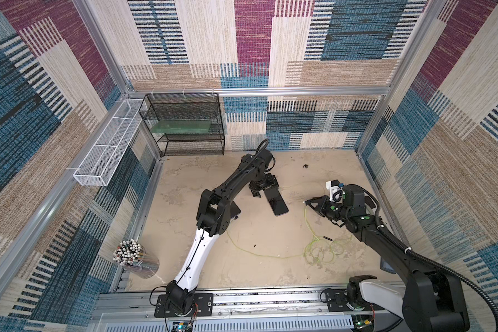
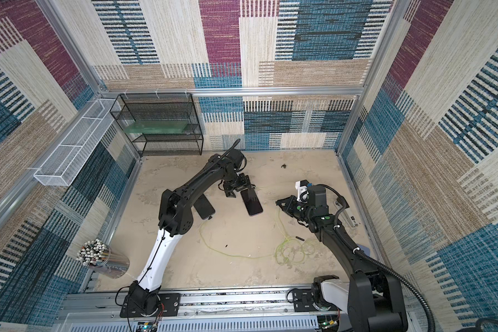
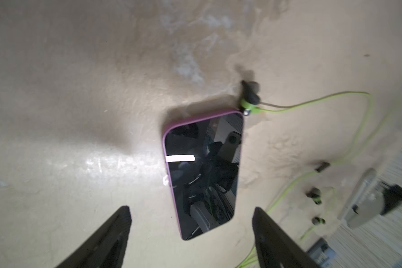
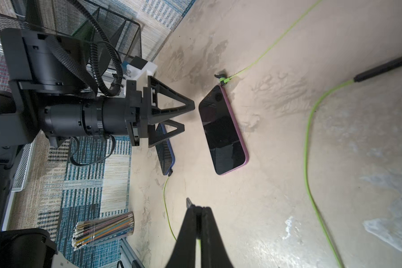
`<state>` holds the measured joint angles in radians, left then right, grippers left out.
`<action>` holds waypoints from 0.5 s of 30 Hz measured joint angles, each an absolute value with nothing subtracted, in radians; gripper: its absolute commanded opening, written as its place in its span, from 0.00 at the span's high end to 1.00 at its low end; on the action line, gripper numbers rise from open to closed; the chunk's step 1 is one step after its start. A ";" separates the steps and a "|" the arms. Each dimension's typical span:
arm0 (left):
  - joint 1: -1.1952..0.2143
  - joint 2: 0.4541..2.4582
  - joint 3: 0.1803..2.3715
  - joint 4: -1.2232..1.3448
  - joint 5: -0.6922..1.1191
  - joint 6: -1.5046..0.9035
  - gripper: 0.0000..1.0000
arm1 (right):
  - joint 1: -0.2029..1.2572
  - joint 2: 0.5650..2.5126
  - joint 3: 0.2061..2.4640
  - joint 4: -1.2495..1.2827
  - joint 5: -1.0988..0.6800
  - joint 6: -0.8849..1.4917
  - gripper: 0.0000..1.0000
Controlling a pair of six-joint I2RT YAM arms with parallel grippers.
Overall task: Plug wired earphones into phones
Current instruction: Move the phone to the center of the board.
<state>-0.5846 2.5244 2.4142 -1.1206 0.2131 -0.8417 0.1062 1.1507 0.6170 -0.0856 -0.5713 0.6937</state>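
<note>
Earphones (image 1: 316, 248) loop on the near-right desk (image 1: 179, 218); one earbud (image 3: 247, 108) touches the far end of the pink phone (image 1: 276, 203); another piece seems to touch the blue phone (image 4: 165, 153) at left, earbud or plug, seated or not, I cannot tell. Left fingers (image 3: 120, 222) hang wide open, empty, above that far end, probably to steady it. Right fingers (image 4: 193, 222) pinch shut on a cable (image 1: 306, 220), seemingly managing slack.

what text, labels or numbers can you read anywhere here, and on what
None can be read.
Grey strip by the wall: dark marks, too small to read.
Pink-cased phone and the other phone: dark screens, no text.
</note>
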 measured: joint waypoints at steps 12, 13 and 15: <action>-0.672 2.655 2.621 -1.198 0.078 -0.871 0.03 | 0.099 1.172 0.601 -0.095 -0.569 0.652 1.00; -0.674 2.662 2.626 -1.195 0.078 -0.872 0.02 | 0.099 1.174 0.601 -0.095 -0.570 0.650 1.00; -0.678 2.679 2.624 -1.195 0.078 -0.873 0.02 | 0.098 1.178 0.601 -0.094 -0.575 0.646 1.00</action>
